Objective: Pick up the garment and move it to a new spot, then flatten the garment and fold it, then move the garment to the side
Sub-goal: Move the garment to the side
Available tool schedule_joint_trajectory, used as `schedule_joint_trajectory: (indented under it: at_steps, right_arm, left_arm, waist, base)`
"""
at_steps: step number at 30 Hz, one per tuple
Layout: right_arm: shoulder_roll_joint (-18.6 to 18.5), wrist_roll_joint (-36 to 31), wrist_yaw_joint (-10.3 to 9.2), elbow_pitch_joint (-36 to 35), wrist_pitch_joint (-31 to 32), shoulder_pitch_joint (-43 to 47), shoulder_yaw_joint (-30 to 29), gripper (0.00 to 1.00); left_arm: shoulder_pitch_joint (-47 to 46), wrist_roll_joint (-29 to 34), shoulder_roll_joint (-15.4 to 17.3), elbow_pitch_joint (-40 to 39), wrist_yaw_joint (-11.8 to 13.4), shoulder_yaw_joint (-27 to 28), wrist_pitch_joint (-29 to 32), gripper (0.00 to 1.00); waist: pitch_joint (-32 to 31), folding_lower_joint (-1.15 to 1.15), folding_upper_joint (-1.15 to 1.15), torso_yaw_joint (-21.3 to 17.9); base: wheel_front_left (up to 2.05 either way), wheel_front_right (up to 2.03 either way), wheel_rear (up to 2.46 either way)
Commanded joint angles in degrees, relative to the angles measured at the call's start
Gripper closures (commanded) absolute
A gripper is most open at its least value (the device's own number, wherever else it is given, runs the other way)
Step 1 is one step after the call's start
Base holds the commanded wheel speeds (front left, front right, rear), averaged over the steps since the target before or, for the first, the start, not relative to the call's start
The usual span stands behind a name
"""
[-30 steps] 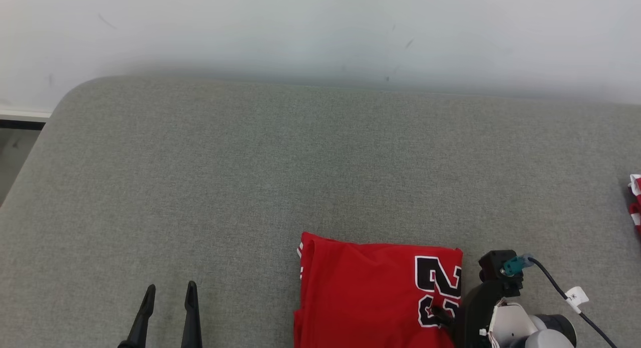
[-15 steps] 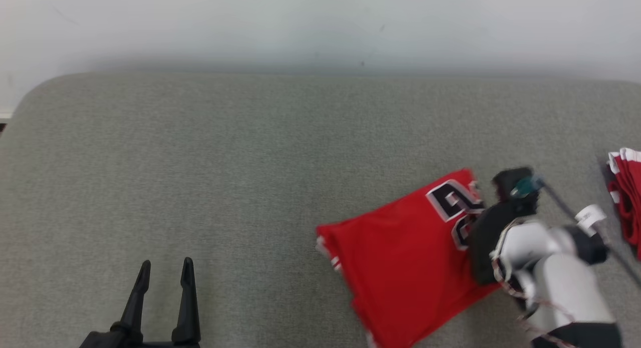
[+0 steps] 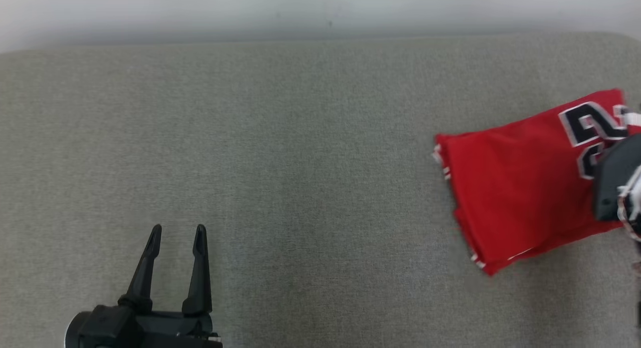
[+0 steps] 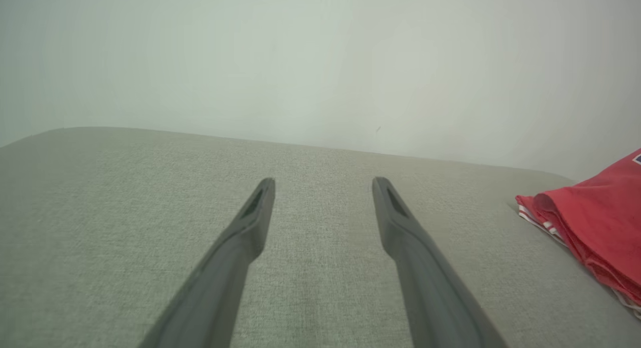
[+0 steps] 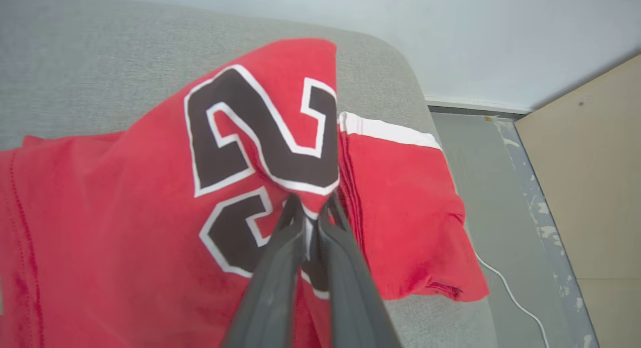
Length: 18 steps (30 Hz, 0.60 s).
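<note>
folded jersey at the right end, last step in hand

my left claw [image 3: 178, 229] hangs wide and empty over the grey cushion [image 3: 300, 137], well apart from the work. the jersey [image 3: 516, 188] looks already folded, so i judge only the last step is open: set it aside and let go. it is at the cushion's right end, long axis slanted, trimmed end left, number end up and right. there my right claw [image 5: 309, 208] is pinched narrow on the numbered edge.

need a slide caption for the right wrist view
Right gripper pinching the folded red jersey at its edge, over the grey cushion.
</note>
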Motion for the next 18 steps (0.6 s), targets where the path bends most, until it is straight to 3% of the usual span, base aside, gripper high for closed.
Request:
schedule_joint_trajectory:
  at_steps: [1, 9, 18]
  right_arm:
    - [-0.9, -0.2, -0.15, -0.3, 0.0, -0.6, -0.6, 1.00]
    - [-4.6, -2.5, -0.15, -2.7, -0.4, -1.8, -5.6, 1.00]
    - [-11.3, -9.3, -0.15, 1.0, -5.4, -2.6, -10.9, 1.00]
  left_arm:
    - [-0.9, 0.4, 0.0, -0.4, -0.1, -0.1, -0.2, 0.00]
    - [-3.2, 1.8, 0.0, -0.8, -0.4, -0.5, -0.2, 0.00]
    - [-5.6, 2.0, 1.5, -1.4, -0.5, -1.7, -0.2, 0.00]
  waist:
    - [1.7, -0.01, -0.01, -1.3]
    - [5.0, -0.01, -0.01, -1.9]
    - [9.0, -0.01, -0.01, -1.3]
  base:
    - [0.00, 0.00, 0.00]
    - [0.00, 0.00, 0.00]
    - [0.00, 0.00, 0.00]
